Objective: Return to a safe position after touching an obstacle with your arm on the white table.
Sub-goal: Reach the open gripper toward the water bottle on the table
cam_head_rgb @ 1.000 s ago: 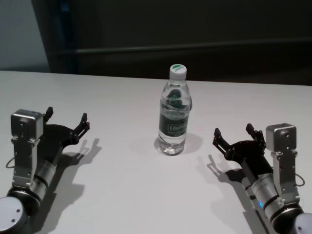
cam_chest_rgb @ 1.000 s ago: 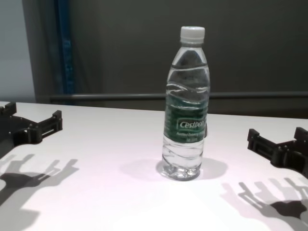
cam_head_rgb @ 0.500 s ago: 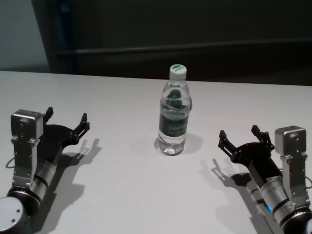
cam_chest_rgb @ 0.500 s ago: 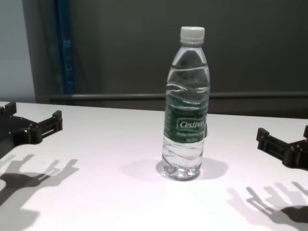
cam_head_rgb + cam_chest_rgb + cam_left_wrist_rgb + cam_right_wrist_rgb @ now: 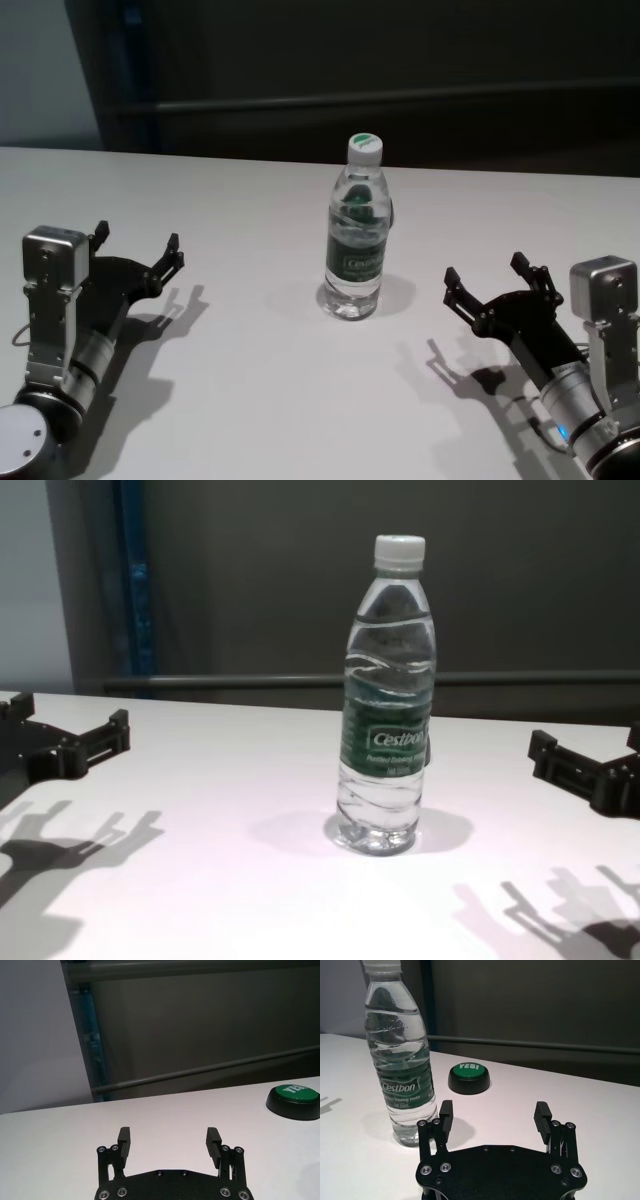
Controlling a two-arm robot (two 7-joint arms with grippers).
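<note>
Clear plastic, capped in white and banded with a dark green "Cestbon" label, the water bottle (image 5: 356, 234) stands upright near the middle of the white surface (image 5: 250, 380), touching neither arm; its shadow pools round its base.

Right gripper (image 5: 493, 282) hangs above the surface toward the right edge, well apart from the bottle, its fingers (image 5: 445, 1114) spread wide with nothing between them; in the right wrist view the bottle (image 5: 400, 1057) stands beyond and to one side of the fingers, not between them; its shadow falls on the surface beneath it in the chest view, where only the gripper's (image 5: 590, 765) front part shows.

Left gripper (image 5: 135, 246) sits parked near the left edge, farther from the bottle, its fingers (image 5: 124, 1142) likewise spread and holding nothing.

Behind the bottle, toward the far edge, lies a small dark dome with a green top (image 5: 468, 1078) marked "YES!"; it rests flat on the surface, near the bottle yet not touching it.
</note>
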